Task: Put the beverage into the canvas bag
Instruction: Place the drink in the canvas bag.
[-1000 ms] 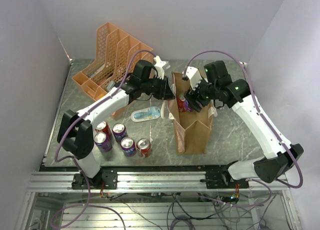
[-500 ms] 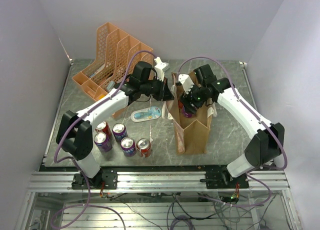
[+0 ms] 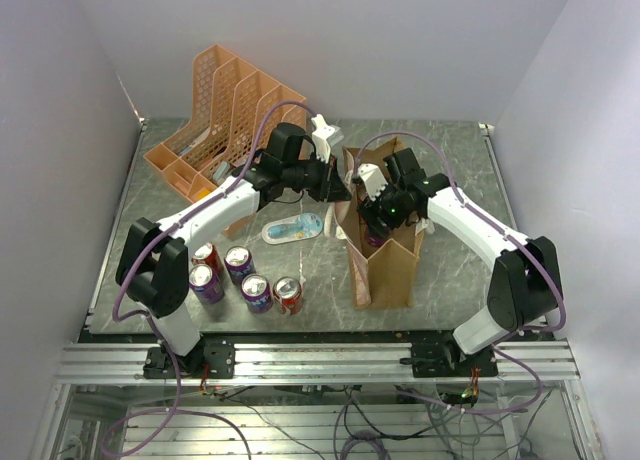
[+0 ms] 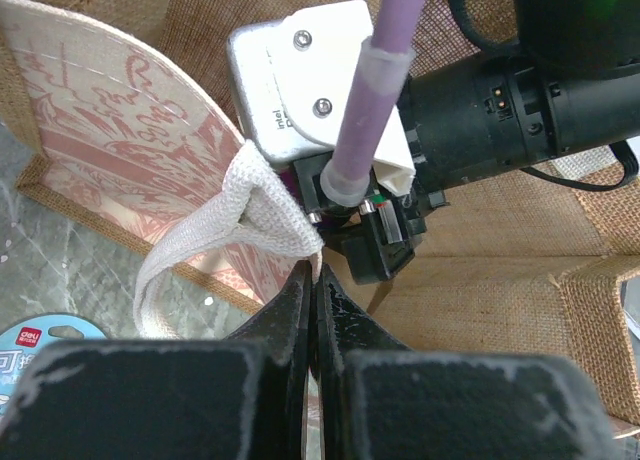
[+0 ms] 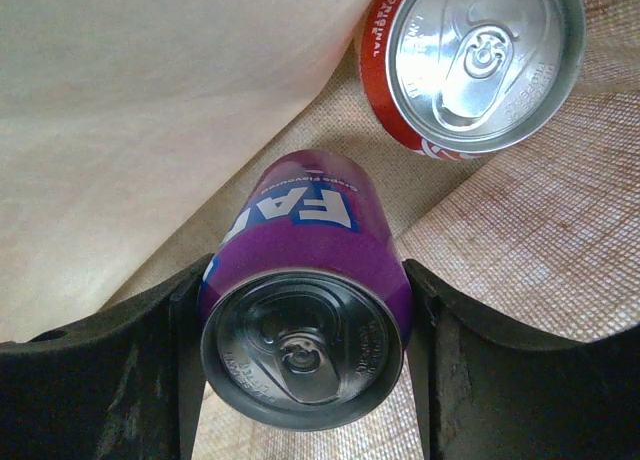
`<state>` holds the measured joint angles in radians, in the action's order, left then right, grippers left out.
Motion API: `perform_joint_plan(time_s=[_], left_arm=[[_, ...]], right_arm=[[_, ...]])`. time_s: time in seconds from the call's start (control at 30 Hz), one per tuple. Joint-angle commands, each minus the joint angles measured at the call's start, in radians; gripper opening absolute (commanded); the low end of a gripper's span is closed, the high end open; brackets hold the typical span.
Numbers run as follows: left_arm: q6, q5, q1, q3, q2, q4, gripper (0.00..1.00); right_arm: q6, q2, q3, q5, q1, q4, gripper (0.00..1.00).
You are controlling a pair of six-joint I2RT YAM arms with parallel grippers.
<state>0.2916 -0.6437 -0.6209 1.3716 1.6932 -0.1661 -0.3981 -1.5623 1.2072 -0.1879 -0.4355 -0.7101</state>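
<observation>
The canvas bag (image 3: 385, 270) is the biggest thing in play. It stands upright on the table (image 3: 460, 270) and wraps right around your right claw (image 5: 305, 372), which is reached down through the open mouth so the can has only a short way to fall. That mouth gapes because of your left claw (image 4: 312, 280). It sits just outside the rim with its jaws pressed together, and as far as its wrist view shows, they pinch a fold of the white strap handle (image 4: 235, 225) so the pink-streaked side panel is held away from the opposite wall. Your right claw is spread about a can's width and clamps the purple can (image 5: 300, 270) by its sides, lid end toward the wrist and base pointing down into the bag. The beverage is therefore inside the bag's walls but, I judge, not yet resting on the floor. Beyond the fingertips and off to one side, a red can (image 5: 470, 60) already sits on the woven bottom, which is probably why the purple one hangs next to it, not over it. Lower a little more before you let go, or it may knock the red can. The spare cans (image 3: 238, 263) stand well apart from both claws, back toward the left arm's base, and the orange mesh file organiser (image 3: 225, 115) is off behind the left claw.
</observation>
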Motion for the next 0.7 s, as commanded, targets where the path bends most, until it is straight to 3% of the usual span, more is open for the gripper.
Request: perform_joint_plan(time_s=[0.0, 0.67], left_arm=[[-0.005, -0.037, -0.011, -0.013, 0.022, -0.001, 0.07], [-0.021, -0.017, 0.007, -0.044, -0.022, -0.021, 0.07]], right_arm=[[0.072, 0.034, -0.026, 0.015, 0.006, 0.138, 0.18], [0.258, -0.078, -0.057, -0.004, 0.003, 0.305, 0.23]])
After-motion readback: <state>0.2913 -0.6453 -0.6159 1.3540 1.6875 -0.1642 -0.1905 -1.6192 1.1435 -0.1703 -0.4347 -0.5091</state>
